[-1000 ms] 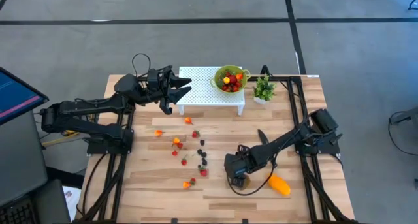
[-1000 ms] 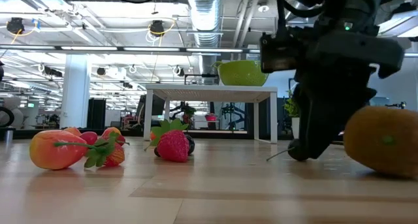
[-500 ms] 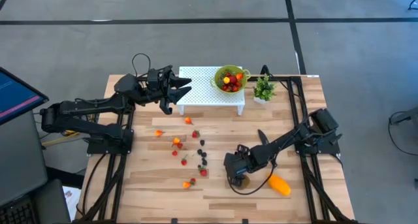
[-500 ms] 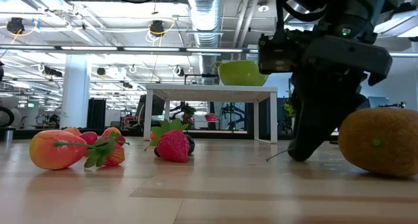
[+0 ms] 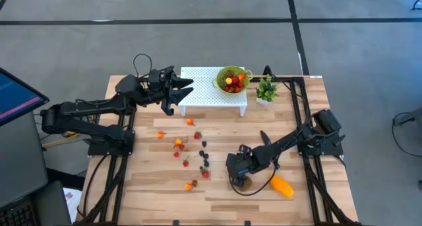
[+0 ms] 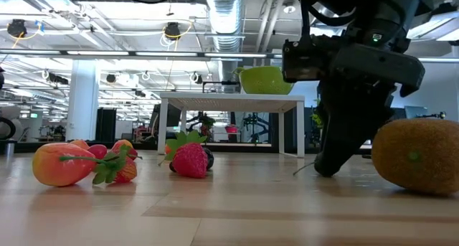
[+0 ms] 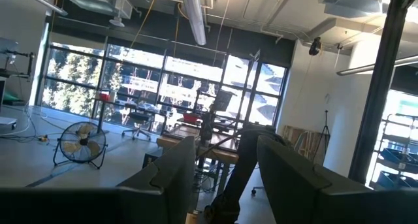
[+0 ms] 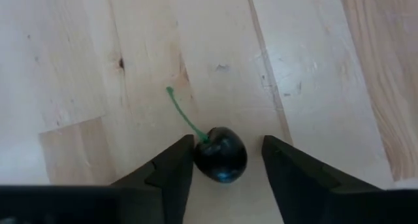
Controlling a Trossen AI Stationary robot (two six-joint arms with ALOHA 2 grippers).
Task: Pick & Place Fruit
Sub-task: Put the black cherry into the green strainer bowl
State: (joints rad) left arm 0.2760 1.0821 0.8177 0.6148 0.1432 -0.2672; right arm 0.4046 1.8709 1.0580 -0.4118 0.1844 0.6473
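**Right gripper straddles a dark cherry, kiwi right alongside**

Low in the centre-right of the high view, the right gripper [image 5: 239, 175] is down at the tabletop [image 5: 217, 209], and its wrist camera shows why: a dark cherry [image 8: 220, 155] with a green stem sits between the two fingers [image 8: 171, 165]. One finger looks to be touching it, a thin gap shows at the other — jaws parted around the fruit, not clamped on it. The brown kiwi [image 6: 416, 156] lies just beside that gripper, crowding it from the right side of the low view, and the orange mango [image 5: 282, 186] lies near it toward the lower right of the high view.

Left of the gripper, a scatter of small red, orange and dark pieces [image 5: 191, 153] runs across the middle of the table; in the low view a strawberry [image 6: 191, 160] sits centre-left. At the top centre stands a small white table [image 5: 212, 93] carrying a green bowl [image 5: 232, 80] of fruit, with a potted plant [image 5: 266, 90] just to its right.

The left gripper [image 5: 181, 87] hangs in the upper left, beside the white table's left end, fingers parted and holding nothing.
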